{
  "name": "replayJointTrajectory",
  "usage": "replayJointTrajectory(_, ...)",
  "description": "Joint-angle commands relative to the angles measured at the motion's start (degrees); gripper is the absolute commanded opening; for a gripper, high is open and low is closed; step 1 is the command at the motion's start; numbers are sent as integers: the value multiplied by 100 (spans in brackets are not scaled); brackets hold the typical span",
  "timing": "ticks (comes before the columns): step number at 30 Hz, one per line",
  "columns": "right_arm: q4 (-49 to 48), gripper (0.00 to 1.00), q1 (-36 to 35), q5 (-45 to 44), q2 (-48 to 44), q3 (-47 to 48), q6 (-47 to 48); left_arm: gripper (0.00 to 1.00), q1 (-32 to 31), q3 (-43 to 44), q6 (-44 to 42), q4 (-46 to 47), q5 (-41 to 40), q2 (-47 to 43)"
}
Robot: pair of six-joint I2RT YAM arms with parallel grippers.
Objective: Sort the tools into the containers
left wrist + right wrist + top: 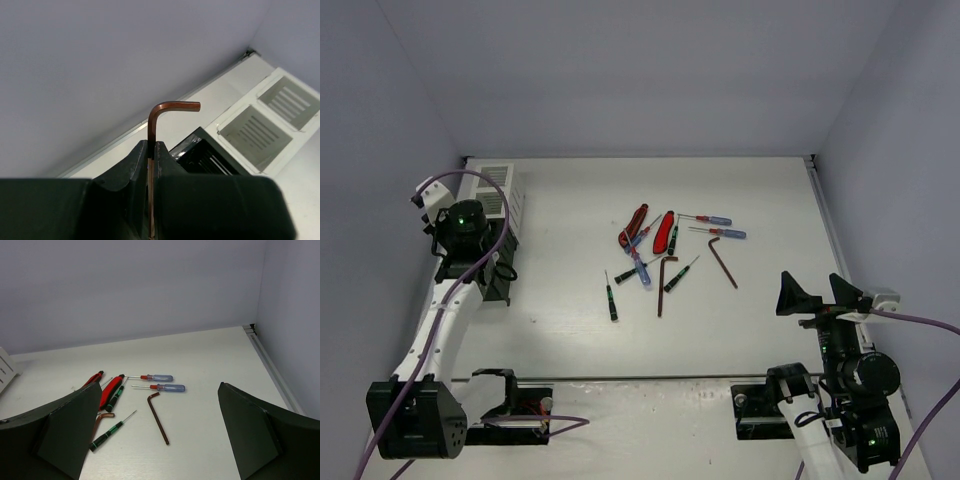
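My left gripper is shut on a brown L-shaped hex key, its short arm bent to the right above the fingertips. It hangs above an open black bin, next to two white slatted bins. In the top view this arm stands over the bins at the far left. The other tools lie mid-table: red utility knives, blue/red screwdrivers, black/green screwdrivers and two hex keys. My right gripper is open and empty, right of the pile.
The right wrist view shows a hex key, two blue/red screwdrivers, red utility knives and a black/green screwdriver ahead of my open fingers. Grey walls enclose the table; a rail runs along its right edge.
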State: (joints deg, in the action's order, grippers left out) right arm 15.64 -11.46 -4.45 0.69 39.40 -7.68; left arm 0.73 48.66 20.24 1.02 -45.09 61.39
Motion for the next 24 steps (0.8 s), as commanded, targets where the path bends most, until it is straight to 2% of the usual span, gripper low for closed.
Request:
replayJointTrajectory(1,-430,100,-74,67,28,24,-5,0,164,-5,-13,931,115,159)
replayJointTrajectory(3,-430,100,-75,76,28,31,2,1,164,-127,-76,1098,155,167)
replayJointTrajectory(4,-430,100,-75,75,28,23,-5,6,164,-163,-90,1120,182,186)
replayJointTrajectory(12,-430,100,-67,58,28,15,-5,8,155,-822,393,1066,413,-94)
replayJointTrajectory(18,-430,100,-71,36,50,15,-5,13,146,-1135,539,874,259,-267)
replayJointTrajectory(20,-430,100,-75,45,101,15,-5,20,146,-1092,516,792,287,-302)
replayJointTrajectory(23,-421,100,-75,-66,299,48,-62,36,146,-869,571,480,391,-362)
replayJointTrajectory(24,-421,100,-75,-97,445,98,-72,44,146,-699,678,88,401,-400)
